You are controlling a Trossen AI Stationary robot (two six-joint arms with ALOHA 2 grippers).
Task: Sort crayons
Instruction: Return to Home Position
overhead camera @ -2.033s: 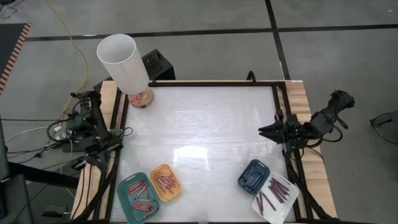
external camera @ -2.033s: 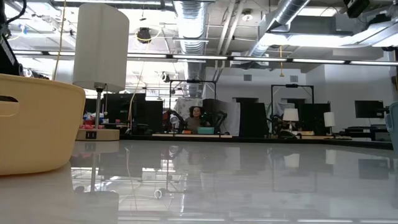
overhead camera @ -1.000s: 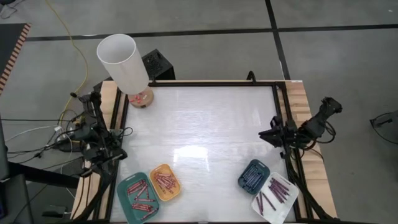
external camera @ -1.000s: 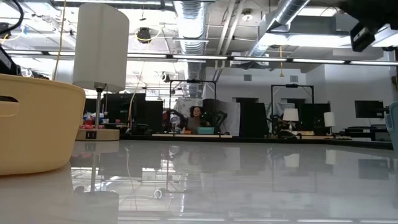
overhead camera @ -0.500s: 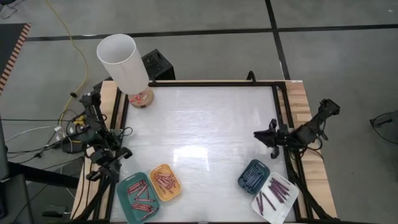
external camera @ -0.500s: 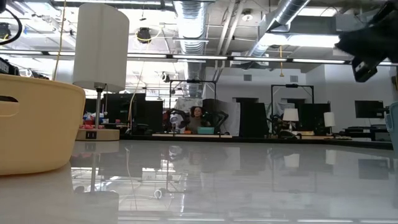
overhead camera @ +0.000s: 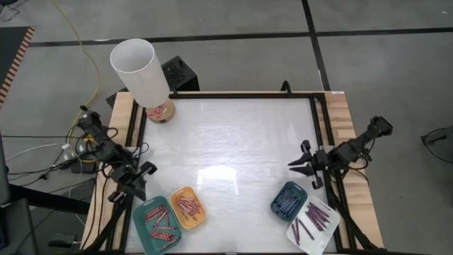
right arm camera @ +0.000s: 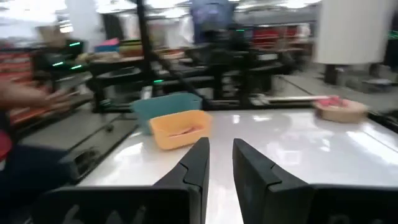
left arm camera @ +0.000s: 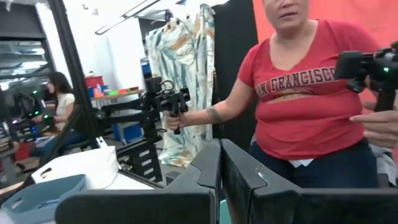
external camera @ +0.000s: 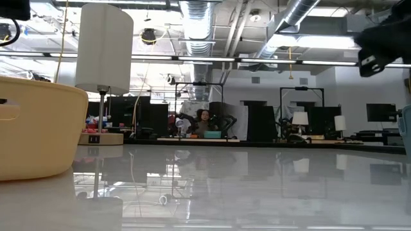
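The crayons lie sorted in four small trays along the table's near edge. A teal tray [overhead camera: 157,224] holds red ones and a yellow tray [overhead camera: 187,207] pinkish ones. A dark-blue tray [overhead camera: 288,200] holds dark ones and a white tray [overhead camera: 312,224] purple ones. My left gripper [overhead camera: 144,172] hangs shut over the table's left edge, just beyond the teal tray, its fingers [left arm camera: 221,163] pressed together. At the right edge my right gripper [overhead camera: 297,157] is open above the table, beyond the dark-blue tray. A narrow, empty gap shows between its fingers [right arm camera: 221,158].
A lamp with a tall white shade [overhead camera: 140,71] stands on its wooden base [overhead camera: 161,111] at the far left corner. A black frame [overhead camera: 241,93] borders the white tabletop. In the left wrist view a person in a red shirt [left arm camera: 311,81] stands beyond the table holding hand controllers.
My left arm has swung round toward the table's near edge. Its shut gripper has come in over the left edge toward the teal tray and sunk a little. My right gripper has sunk, rolled somewhat and edged toward the near edge. The trays and crayons have stayed put.
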